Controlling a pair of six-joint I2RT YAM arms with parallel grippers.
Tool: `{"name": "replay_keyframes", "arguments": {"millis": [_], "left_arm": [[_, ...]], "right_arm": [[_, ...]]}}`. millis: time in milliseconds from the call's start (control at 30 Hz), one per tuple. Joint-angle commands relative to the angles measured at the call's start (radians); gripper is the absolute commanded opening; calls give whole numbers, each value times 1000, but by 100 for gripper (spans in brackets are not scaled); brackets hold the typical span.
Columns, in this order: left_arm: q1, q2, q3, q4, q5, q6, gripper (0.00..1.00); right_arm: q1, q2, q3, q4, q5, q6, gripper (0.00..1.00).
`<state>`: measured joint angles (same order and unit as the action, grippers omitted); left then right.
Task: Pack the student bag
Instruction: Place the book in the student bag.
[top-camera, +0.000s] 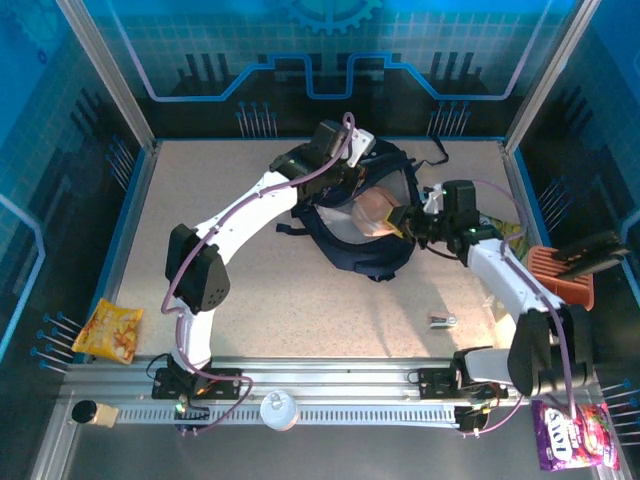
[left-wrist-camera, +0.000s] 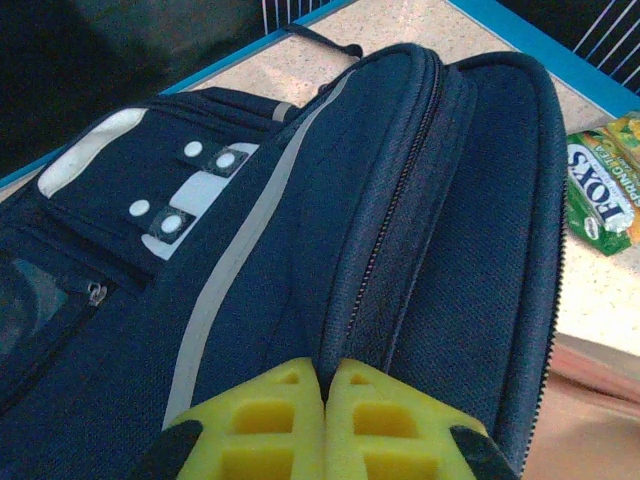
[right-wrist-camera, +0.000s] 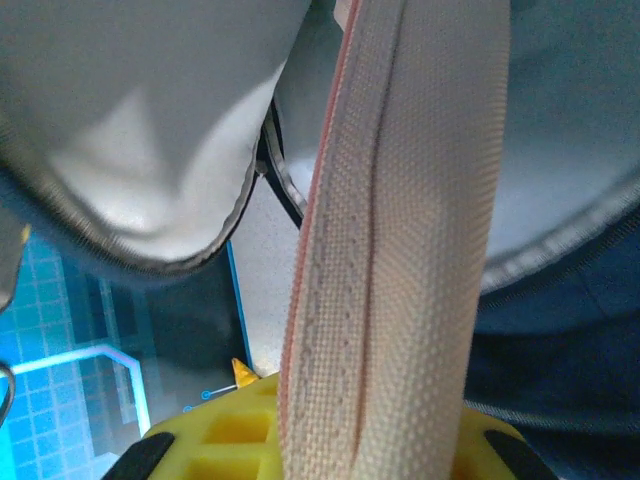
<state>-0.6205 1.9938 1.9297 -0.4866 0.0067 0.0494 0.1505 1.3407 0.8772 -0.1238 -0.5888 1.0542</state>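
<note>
Pinches student bag (left-wrist-camera: 250, 250) rim with left gripper (left-wrist-camera: 325, 385) | clamps pink woven pouch (right-wrist-camera: 390, 250) in right gripper (top-camera: 412, 225) | packing looks early: chips packet (top-camera: 110, 330), Fox's packet (left-wrist-camera: 600, 190) outside

Yellow snack pkt (top-camera: 108, 331) lies at near-left, by the table (top-camera: 250, 290) edge. Purple candy bag (top-camera: 570, 432) at near-right corner. Green Fox's pkt (left-wrist-camera: 600, 190) on table by right wall, w/ orange rack (top-camera: 562, 272) near it. Small item (top-camera: 443, 320) on table, right side. White lid (top-camera: 279, 409) on near rail.

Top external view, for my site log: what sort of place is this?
Probably a purpose-built robot work cell, not a classroom: a speckled table walled by blue gear-printed panels, with an aluminium mounting rail along its near edge.
</note>
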Motion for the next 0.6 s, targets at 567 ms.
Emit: {"name": "replay_keyframes", "arguments": {"millis": [567], "left_arm": [[-13, -141, -44, 131, 45, -76, 0]], "right_arm": [[140, 622, 275, 528, 229, 186, 12]]}}
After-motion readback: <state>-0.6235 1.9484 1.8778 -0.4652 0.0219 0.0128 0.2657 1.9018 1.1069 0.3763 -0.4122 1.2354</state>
